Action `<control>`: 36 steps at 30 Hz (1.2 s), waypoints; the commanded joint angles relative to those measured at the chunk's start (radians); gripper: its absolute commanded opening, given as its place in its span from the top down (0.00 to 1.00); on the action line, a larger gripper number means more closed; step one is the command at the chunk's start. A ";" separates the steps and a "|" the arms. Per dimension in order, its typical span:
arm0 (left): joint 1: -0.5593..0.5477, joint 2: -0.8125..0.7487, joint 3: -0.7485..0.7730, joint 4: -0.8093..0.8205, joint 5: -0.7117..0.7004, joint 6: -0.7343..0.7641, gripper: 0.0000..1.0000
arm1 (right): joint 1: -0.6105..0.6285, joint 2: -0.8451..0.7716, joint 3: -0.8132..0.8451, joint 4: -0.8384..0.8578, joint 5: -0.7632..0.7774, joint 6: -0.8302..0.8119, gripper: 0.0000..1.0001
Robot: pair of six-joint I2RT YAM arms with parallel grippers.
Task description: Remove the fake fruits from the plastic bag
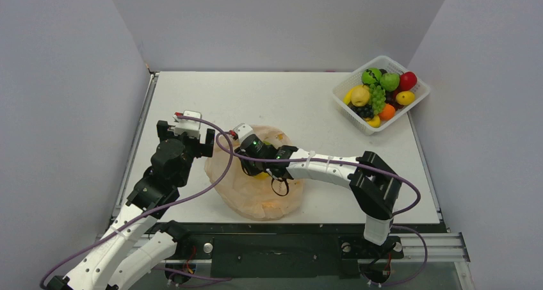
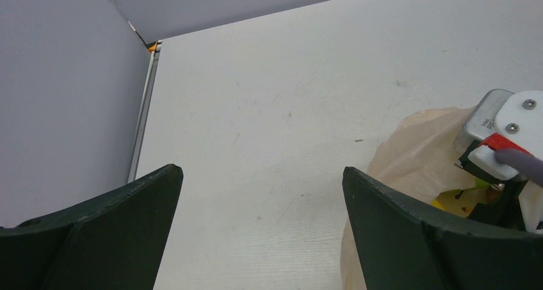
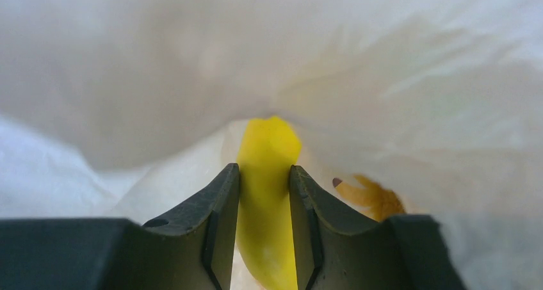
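The peach-orange plastic bag (image 1: pixel 256 197) lies crumpled at the table's near middle; its edge shows in the left wrist view (image 2: pixel 410 155). My right gripper (image 1: pixel 255 165) reaches into the bag's mouth. In the right wrist view it (image 3: pixel 264 175) is shut on the yellow banana (image 3: pixel 266 200), with bag film all around and an orange printed mark (image 3: pixel 374 197) beside it. A bit of yellow fruit (image 2: pixel 451 200) shows in the bag from the left wrist view. My left gripper (image 1: pixel 192 133) is open and empty, just left of the bag, over bare table (image 2: pixel 262 175).
A white lattice basket (image 1: pixel 346 101) at the far right holds several fake fruits, among them a red apple (image 1: pixel 407 80) and green ones (image 1: pixel 389 81). The enclosure walls stand close on the left and right. A purple cable (image 1: pixel 221 168) loops over the bag's left side.
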 commanded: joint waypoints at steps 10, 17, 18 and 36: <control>-0.004 -0.023 0.012 0.015 0.014 -0.012 0.04 | -0.103 -0.213 -0.079 -0.148 -0.652 0.017 1.00; -0.002 -0.033 0.014 0.014 0.011 -0.014 0.04 | -0.129 -0.339 -0.151 -0.196 -0.808 -0.023 1.00; -0.003 -0.033 0.014 0.014 0.011 -0.014 0.04 | -0.136 -0.364 -0.159 -0.194 -0.819 -0.027 1.00; 0.003 -0.075 0.018 0.017 0.013 -0.015 0.04 | -0.291 -0.484 0.071 -0.202 -1.021 0.133 1.00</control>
